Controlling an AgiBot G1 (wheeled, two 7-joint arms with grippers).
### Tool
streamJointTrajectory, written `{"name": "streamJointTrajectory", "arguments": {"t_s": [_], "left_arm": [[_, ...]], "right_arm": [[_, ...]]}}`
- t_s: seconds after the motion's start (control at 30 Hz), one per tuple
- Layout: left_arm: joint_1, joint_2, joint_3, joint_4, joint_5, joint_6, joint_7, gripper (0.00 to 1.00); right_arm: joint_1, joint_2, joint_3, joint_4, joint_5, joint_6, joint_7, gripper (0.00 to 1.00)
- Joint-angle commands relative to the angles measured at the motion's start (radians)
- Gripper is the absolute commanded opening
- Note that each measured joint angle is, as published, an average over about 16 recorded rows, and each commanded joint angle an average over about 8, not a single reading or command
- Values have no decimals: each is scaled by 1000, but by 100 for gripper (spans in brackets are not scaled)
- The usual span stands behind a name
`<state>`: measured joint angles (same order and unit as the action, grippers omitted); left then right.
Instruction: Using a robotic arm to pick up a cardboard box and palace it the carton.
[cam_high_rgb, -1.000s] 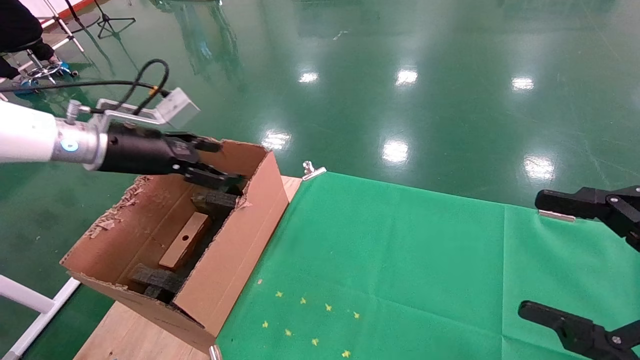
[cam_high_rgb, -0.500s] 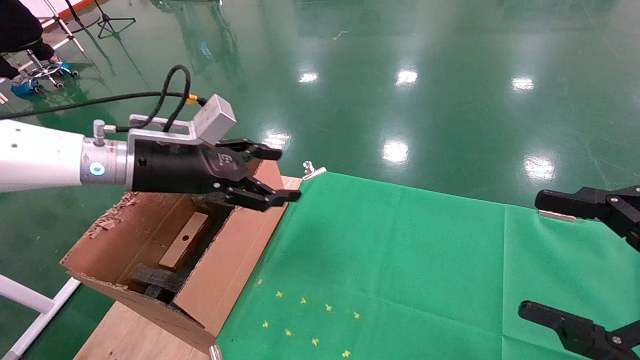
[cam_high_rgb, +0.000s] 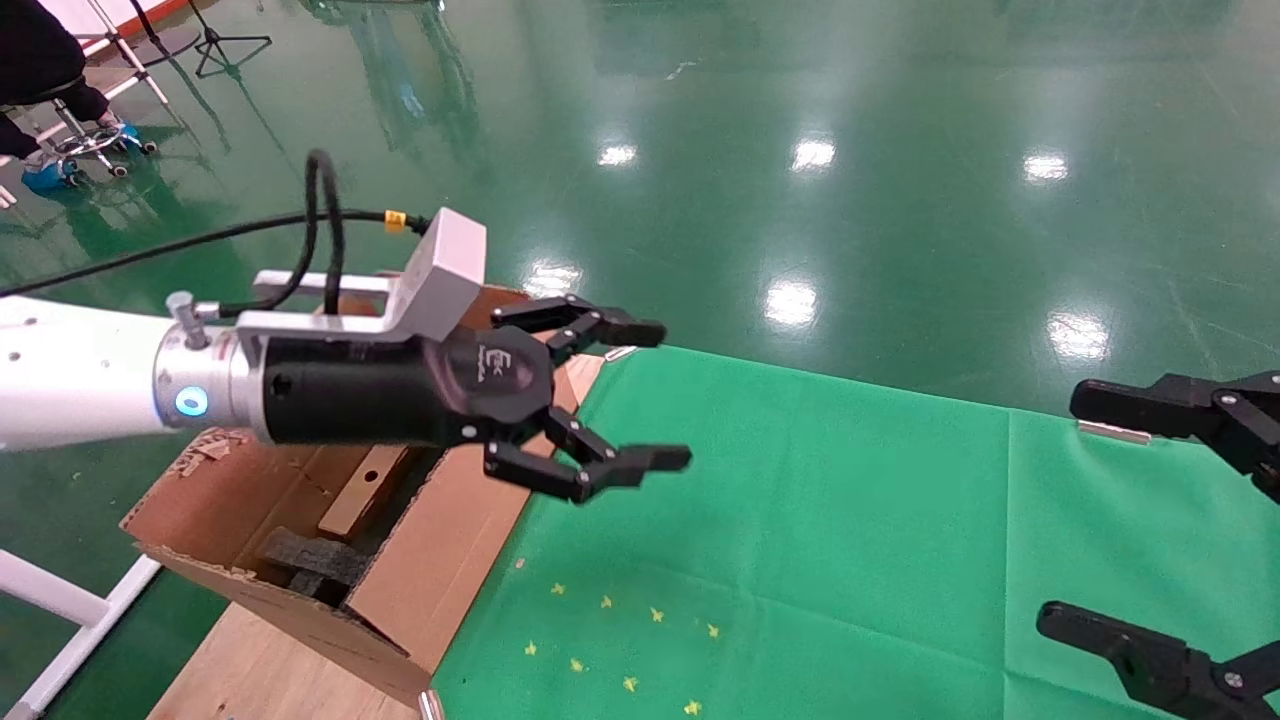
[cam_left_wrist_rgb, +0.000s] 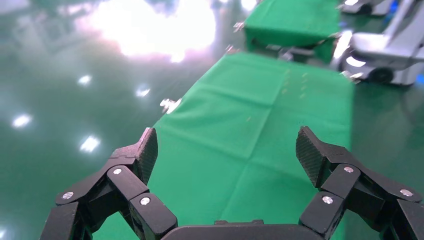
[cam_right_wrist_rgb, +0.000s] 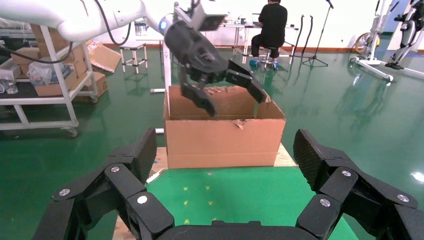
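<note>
The cardboard box (cam_high_rgb: 365, 490) lies in the carton (cam_high_rgb: 450, 540), long axis toward the surface's far edge; left hand (cam_high_rgb: 640, 395) spread wide, empty; right hand (cam_high_rgb: 1180, 520) wide too.

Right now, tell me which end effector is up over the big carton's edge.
The left end effector, open on the white arm, above the carton; the right end effector sits apart.

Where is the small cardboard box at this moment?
In the head view, the box lies inside the carton on the left, between dark foam blocks, below the open left hand.
</note>
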<state>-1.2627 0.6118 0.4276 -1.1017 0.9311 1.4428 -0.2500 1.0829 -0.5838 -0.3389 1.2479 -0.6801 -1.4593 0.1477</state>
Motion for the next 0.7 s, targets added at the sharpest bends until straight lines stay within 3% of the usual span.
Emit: {"name": "streamJointTrajectory", "arguments": {"t_s": [0.03, 0.47, 0.7], "left_arm": [[26, 0, -21, -26, -28, 7, 9, 100], [182, 0, -143, -176, -194, 51, 60, 100], [214, 0, -168, -207, -230, 61, 68, 100]], "right_arm": [[0, 0, 0, 0, 0, 0, 0, 100], [0, 0, 0, 0, 0, 0, 0, 100], [0, 0, 0, 0, 0, 0, 0, 100]]}}
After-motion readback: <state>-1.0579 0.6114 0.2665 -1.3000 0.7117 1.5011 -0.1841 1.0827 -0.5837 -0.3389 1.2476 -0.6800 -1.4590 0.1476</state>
